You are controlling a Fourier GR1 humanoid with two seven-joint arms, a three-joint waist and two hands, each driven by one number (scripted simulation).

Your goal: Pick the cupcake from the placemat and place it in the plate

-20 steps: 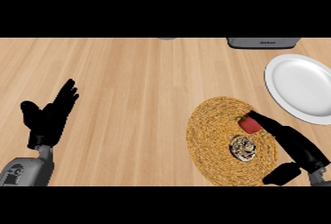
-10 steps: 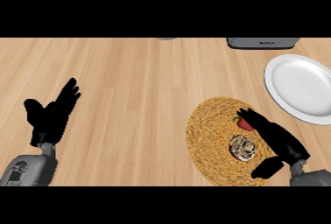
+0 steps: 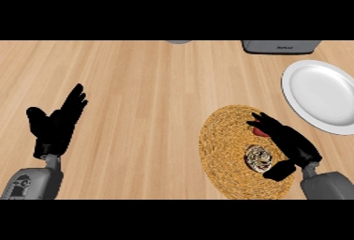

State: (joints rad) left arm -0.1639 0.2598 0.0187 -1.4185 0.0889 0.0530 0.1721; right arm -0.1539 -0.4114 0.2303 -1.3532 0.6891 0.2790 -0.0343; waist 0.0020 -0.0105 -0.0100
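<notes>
Fingers of the right hand stretch out fairly straight over the woven placemat, with the thumb spread off toward the lower edge; nothing is curled inside them. Their tips lie across a small red thing and hide most of it, so I can't make out what it is or whether they touch it. Just beside the palm, in the gap between fingers and thumb, sits the cupcake, swirled top up, on the placemat and not held. Off to the upper right, clear of the mat's edge, the white plate lies on the wooden counter. Over at the left side, the left hand rests open, fingers up.
</notes>
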